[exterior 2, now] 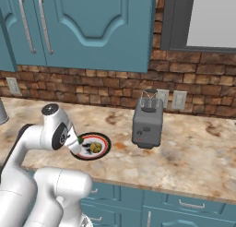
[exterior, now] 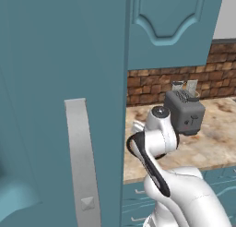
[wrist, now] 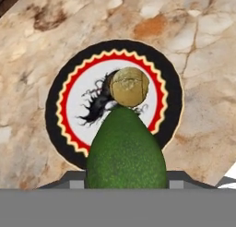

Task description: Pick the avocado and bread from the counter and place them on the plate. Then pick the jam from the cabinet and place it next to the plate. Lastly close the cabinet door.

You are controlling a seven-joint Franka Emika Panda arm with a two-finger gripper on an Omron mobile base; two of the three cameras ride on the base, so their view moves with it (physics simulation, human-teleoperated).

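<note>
— Avocado [wrist: 125, 150] sat nearest, clamped in the gripper's [wrist: 125, 182] jaws above the plate [wrist: 55, 106]?
— Yes, held over it, with the bread [wrist: 129, 86] roll on the plate's white centre.
— Where was the plate?
— Near the counter's [exterior 2: 193, 147] front edge, left of the grey toaster [exterior 2: 147, 122].

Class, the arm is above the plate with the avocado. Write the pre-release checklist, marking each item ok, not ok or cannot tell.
1. Avocado held in the gripper: ok.
2. Avocado above the plate: ok.
3. Bread already on the plate: ok.
4. Room left on the plate beside the bread: ok.
5. Height above the plate low enough to release: cannot tell.
6. Toaster well away from the plate: ok.
</note>
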